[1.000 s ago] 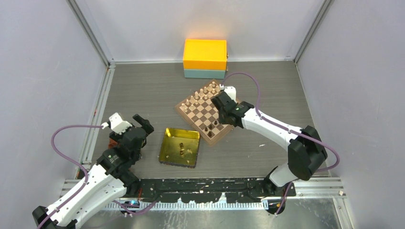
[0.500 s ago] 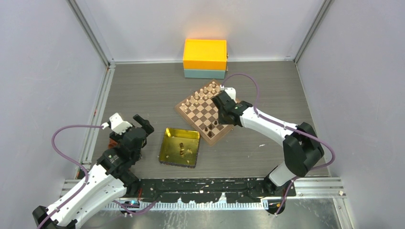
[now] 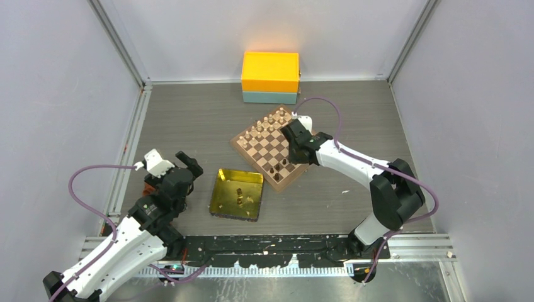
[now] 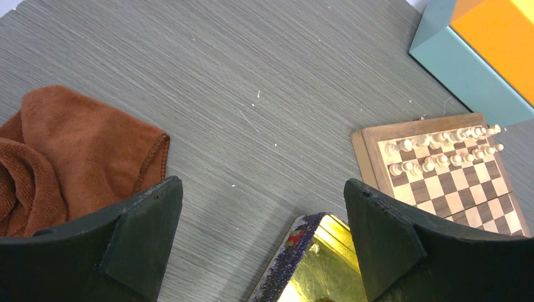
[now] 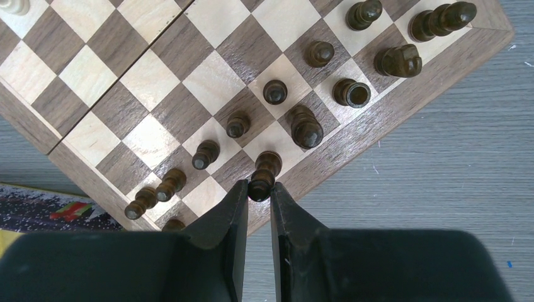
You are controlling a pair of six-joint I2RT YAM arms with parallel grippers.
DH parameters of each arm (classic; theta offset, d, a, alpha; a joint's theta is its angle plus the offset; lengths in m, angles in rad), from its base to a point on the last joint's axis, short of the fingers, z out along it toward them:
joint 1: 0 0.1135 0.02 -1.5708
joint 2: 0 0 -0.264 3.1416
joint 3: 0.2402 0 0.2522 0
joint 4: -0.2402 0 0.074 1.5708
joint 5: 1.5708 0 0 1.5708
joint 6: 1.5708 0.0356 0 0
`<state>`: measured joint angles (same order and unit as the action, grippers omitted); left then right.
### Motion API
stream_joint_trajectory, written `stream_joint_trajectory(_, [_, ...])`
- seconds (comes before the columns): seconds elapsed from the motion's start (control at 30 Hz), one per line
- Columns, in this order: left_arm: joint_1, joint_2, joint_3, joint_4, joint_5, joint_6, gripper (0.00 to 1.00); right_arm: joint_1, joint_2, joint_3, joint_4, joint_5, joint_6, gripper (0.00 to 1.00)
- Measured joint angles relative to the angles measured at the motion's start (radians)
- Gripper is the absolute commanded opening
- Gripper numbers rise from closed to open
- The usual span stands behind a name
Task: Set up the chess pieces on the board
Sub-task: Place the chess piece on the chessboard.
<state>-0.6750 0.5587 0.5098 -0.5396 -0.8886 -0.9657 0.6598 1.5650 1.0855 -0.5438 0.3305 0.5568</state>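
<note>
Now: our right pincer clenched on top of dark chessman, at back-row square by board border; gripped high, we judged, to spare neighbouring pieces. Touching square or not, we couldn't tell. Our left pincer gaped empty over surface near cloth, out of way.

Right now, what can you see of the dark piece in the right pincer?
The dark piece is a small turned chessman of dark-brown wood, rounded head over a wider base. The right pincer is closed on its head, one finger each side. It is over the board's edge row, beside but apart from a taller dark piece. Whether its base touches the square I cannot tell.
</note>
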Motion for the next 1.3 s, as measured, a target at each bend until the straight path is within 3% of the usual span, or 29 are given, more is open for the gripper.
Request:
stream_joint_trajectory(0.47, [0.0, 0.013, -0.001, 0.004, 0.0, 0.0, 1.0, -0.031, 0.024, -0.02, 0.037, -0.023, 0.0, 0.03])
stream_joint_trajectory(1.3, [0.0, 0.044, -0.001, 0.026, 0.002, 0.003, 1.0, -0.035, 0.026, -0.02, 0.05, -0.038, 0.0, 0.23])
